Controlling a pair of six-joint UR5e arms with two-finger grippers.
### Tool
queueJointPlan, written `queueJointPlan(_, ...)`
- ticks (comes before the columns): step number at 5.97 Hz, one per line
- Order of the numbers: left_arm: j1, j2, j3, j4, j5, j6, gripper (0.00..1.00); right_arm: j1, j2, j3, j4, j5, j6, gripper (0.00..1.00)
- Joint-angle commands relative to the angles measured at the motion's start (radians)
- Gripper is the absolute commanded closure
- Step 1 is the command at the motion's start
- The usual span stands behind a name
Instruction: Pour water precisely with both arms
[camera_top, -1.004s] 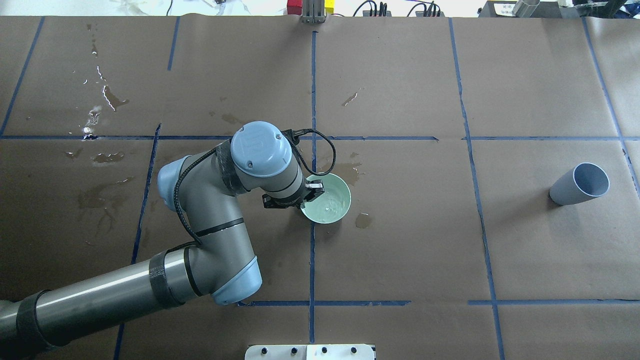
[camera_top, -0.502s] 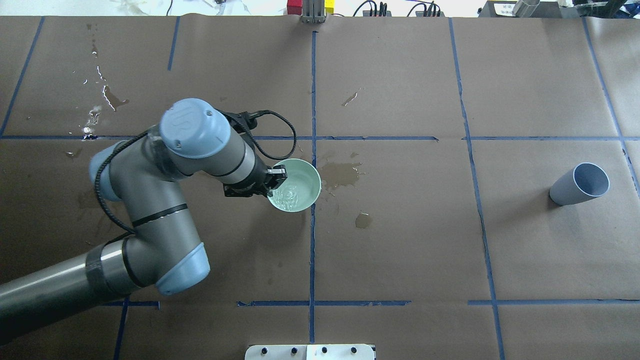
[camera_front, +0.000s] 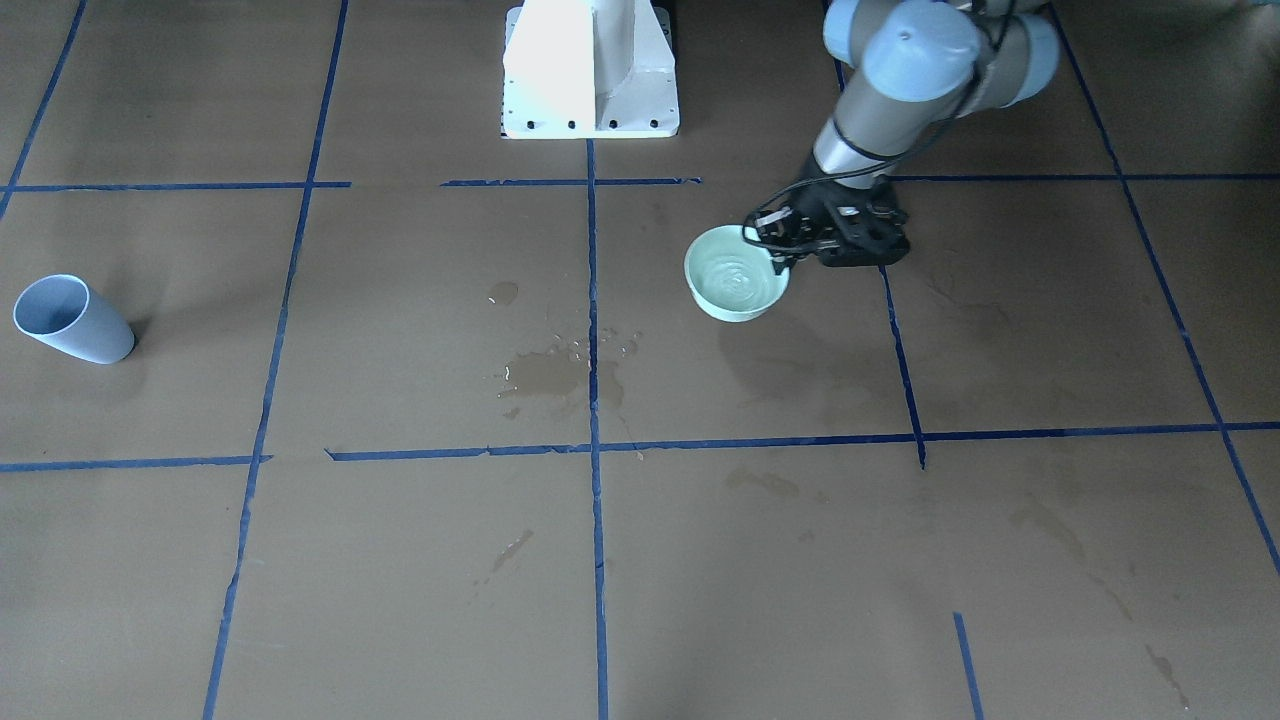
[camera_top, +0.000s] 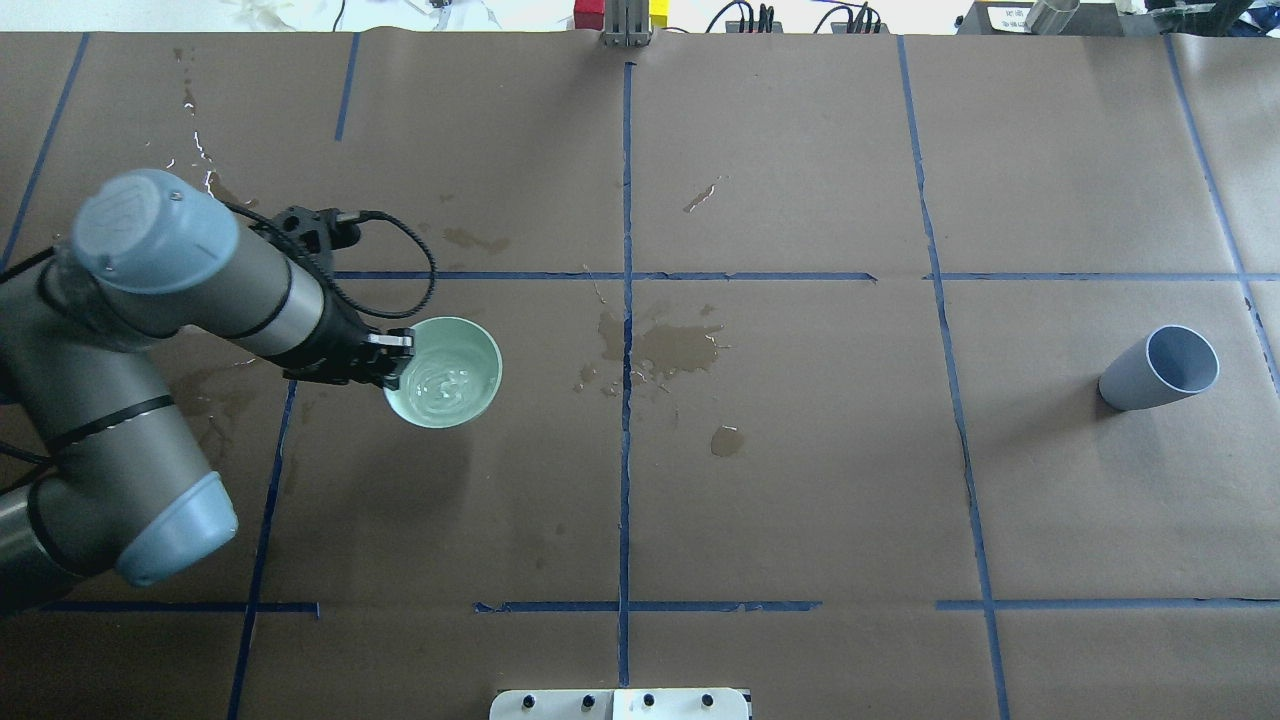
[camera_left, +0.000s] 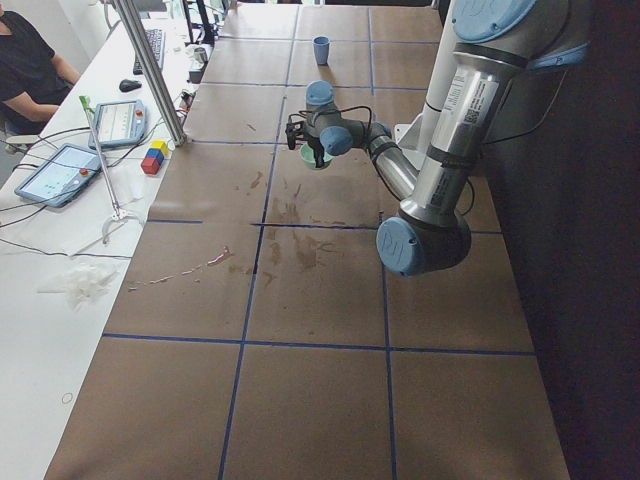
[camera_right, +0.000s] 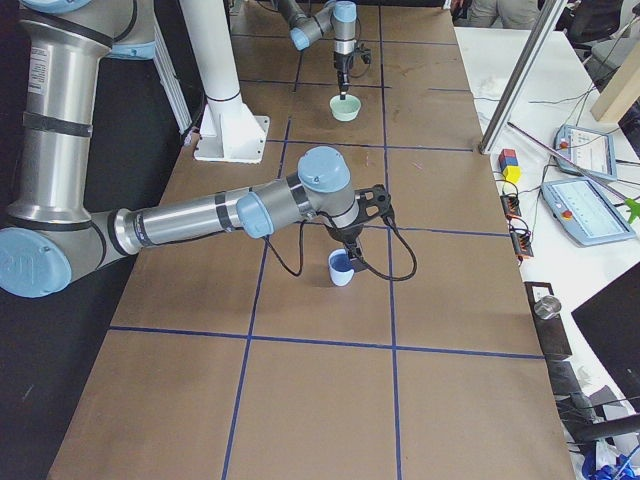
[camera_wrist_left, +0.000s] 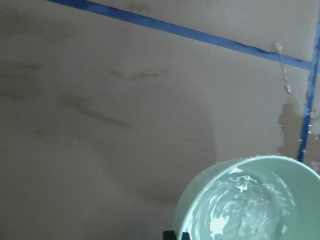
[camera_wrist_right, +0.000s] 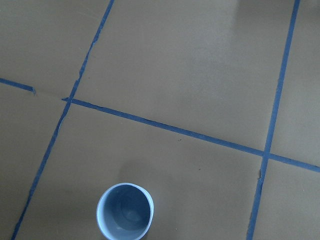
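Observation:
My left gripper (camera_top: 392, 358) is shut on the left rim of a mint-green bowl (camera_top: 443, 372) and holds it above the table, left of the middle. Water (camera_top: 447, 380) ripples inside the bowl, as the left wrist view (camera_wrist_left: 245, 210) also shows. In the front view the bowl (camera_front: 737, 272) hangs beside the gripper (camera_front: 785, 250). A pale blue cup (camera_top: 1160, 368) stands at the far right. The right gripper (camera_right: 348, 245) shows only in the exterior right view, just above the cup (camera_right: 341, 267); I cannot tell if it is open. The right wrist view looks down into the empty cup (camera_wrist_right: 125, 212).
A spilled puddle (camera_top: 680, 350) and droplets lie at the table's middle line, with a smaller patch (camera_top: 727, 440) nearer me. Shiny wet drops (camera_top: 190, 235) lie far left. The white pedestal (camera_front: 590, 70) stands at the robot's side. Tablets (camera_left: 60, 170) lie beyond the far edge.
My left arm has carried the bowl leftwards from the middle line. The water in it sloshes. New wet spots show by the middle line where the bowl was.

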Motion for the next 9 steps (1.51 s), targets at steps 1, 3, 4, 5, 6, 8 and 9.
queueJointPlan(1, -0.127, 0.155, -0.025, -0.005, -0.073, 0.270, 1.00, 0.000, 0.000, -0.001, 0.000, 0.026, 0.003, 0.00)
queueJointPlan(3, -0.290, 0.261, 0.006, -0.005, -0.192, 0.543, 1.00, 0.000, -0.002, -0.002, -0.003, 0.040, 0.008, 0.00)
queueJointPlan(4, -0.353, 0.307, 0.056, -0.006, -0.240, 0.678, 1.00, 0.000, 0.000, -0.002, -0.001, 0.040, 0.008, 0.00)
queueJointPlan(5, -0.370, 0.327, 0.116, -0.044, -0.268, 0.731, 1.00, 0.000, 0.000, -0.001, -0.001, 0.041, 0.008, 0.00)
queueJointPlan(6, -0.370, 0.358, 0.195, -0.157, -0.298, 0.733, 1.00, 0.000, 0.000, -0.002, -0.003, 0.041, 0.008, 0.00)
queueJointPlan(8, -0.369, 0.361, 0.336, -0.336, -0.312, 0.719, 1.00, 0.000, 0.000, -0.001, -0.001, 0.041, 0.008, 0.00)
queueJointPlan(9, -0.369, 0.364, 0.337, -0.337, -0.319, 0.721, 0.94, 0.000, 0.000, -0.001, -0.001, 0.041, 0.008, 0.00)
